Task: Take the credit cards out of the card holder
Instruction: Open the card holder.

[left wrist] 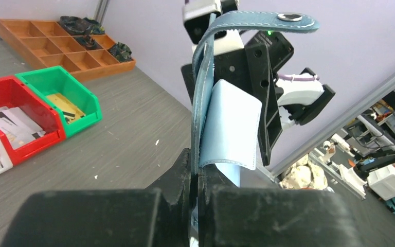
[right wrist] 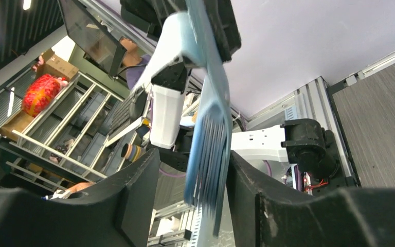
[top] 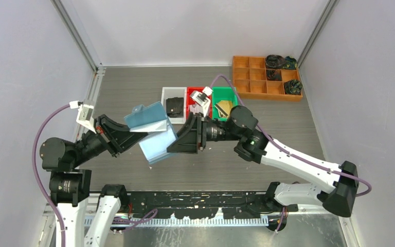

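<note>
**Card holder up off table, btw both arms**

Card holder (top: 149, 123): light-blue, translucent, opened out, held in the air approx. mid-table in the top view. Two flaps, upper one darker blue, lower one paler. Left wrist cam: stitched edges, pale pocket panel, and a strap (left wrist: 267, 19) w/ round snap curling over at 12 o'clock. Right wrist cam: pockets fanned into thin leaves.

L gripper (top: 129, 136) at holder's 9 o'clock, fingers (left wrist: 177, 177) pressed together, pinching the flap edge.

R gripper (top: 177, 144) at holder's 3 o'clock. Fingers apart, fanned pockets btw them, gap showing on one side.

At 1-2 o'clock of holder, a row of bins: white bin (top: 165, 92), red bin (top: 190, 98) w/ flat white/grey printed pieces (left wrist: 7, 123), green bin (top: 231, 93). Orange compartment tray (top: 241, 74) at 2 o'clock.
</note>
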Controlling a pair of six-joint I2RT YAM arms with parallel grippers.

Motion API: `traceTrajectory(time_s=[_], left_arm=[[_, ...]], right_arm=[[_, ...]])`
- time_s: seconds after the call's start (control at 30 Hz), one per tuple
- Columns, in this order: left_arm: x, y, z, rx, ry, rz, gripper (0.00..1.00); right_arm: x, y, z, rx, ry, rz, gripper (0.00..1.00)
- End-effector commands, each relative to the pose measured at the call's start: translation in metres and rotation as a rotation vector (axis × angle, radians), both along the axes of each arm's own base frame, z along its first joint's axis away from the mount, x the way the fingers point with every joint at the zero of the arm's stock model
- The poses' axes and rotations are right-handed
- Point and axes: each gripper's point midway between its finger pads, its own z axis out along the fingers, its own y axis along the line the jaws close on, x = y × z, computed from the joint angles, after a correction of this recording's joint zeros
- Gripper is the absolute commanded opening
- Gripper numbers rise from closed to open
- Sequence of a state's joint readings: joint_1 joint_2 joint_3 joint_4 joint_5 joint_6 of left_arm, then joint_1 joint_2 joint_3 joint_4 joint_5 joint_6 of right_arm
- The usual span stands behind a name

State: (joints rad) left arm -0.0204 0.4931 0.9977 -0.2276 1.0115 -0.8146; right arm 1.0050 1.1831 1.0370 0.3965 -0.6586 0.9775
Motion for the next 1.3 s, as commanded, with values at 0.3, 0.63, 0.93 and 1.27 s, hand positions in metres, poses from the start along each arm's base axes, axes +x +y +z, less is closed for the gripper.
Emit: traceTrajectory(time_s=[0.3, 0.63, 0.93, 1.27], left_arm=[[-0.012, -0.003, 0.039, -0.076, -0.023, -0.040, 0.00], [-0.017, -0.005, 0.048, -0.079, -0.037, -0.069, 0.00], [-0.017, -0.005, 0.050, -0.086, -0.026, -0.078, 0.00], [-0.018, -0.007, 0.048, -0.083, -0.008, -0.102, 0.00]], right_arm=[[-0.015, -0.031, 0.027, 0.119, -0.135, -0.047, 0.39], [0.008, -0.022, 0.024, 0.057, -0.148, -0.159, 0.28], [0.029, -0.020, 0.037, 0.073, -0.157, -0.277, 0.32], [0.036, -0.013, 0.057, 0.117, -0.187, -0.296, 0.32]])
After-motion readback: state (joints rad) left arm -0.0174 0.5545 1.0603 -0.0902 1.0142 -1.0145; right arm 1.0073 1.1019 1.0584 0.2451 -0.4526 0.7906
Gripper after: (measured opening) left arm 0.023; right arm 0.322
